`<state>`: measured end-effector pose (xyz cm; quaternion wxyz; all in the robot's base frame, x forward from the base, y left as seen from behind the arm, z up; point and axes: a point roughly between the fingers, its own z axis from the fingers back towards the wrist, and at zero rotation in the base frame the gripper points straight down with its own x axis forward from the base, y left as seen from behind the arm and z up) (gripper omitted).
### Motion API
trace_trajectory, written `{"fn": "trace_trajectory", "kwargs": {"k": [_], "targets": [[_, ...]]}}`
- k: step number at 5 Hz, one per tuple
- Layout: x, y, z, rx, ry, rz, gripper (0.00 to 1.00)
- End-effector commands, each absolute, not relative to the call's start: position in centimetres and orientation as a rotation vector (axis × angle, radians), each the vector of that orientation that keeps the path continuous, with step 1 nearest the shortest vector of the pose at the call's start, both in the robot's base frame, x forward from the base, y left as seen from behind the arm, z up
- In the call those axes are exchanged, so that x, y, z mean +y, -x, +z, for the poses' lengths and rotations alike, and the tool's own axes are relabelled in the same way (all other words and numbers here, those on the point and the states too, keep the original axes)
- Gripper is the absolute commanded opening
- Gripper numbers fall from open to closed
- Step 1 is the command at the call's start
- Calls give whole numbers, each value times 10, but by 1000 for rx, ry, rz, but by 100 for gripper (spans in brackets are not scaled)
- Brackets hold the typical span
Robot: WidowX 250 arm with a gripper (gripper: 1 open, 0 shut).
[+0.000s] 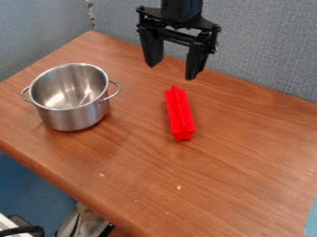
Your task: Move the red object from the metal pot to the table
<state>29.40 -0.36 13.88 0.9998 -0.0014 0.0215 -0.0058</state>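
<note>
Left to right from where I stand, with the pot as landmark. Steel two-handled pot [70, 95]: upright, no lid, at the left side of the wood-grain table [229, 176], near its edge; probably parked there as the source container, mouth up so a claw can reach in from above.

Just right of the pot, apart from it: the red ridged bar [181, 115], lying lengthwise on the tabletop, one end pointing toward the back. It touches neither pot nor handle – that's the spot the task wants, so I'd call the placing done. The slightly slanted lie looks like a simple set-down, nothing lined up.

Beyond the bar, farther back from the pot: the black two-finger claw [173, 70], pointing down, fingers spread wide, about as far as they go. Nothing between them, and they look clear of the bar – no contact that I can see. Next move, my guess: lift off straight up, without nudging the bar.
</note>
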Motion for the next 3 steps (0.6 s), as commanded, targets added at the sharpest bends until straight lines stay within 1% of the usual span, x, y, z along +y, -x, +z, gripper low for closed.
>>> {"fn": "trace_trajectory", "kwargs": {"k": [1, 3], "targets": [[-11, -292, 150, 58, 15, -6, 100], [5, -313, 145, 58, 8, -168, 100]]}}
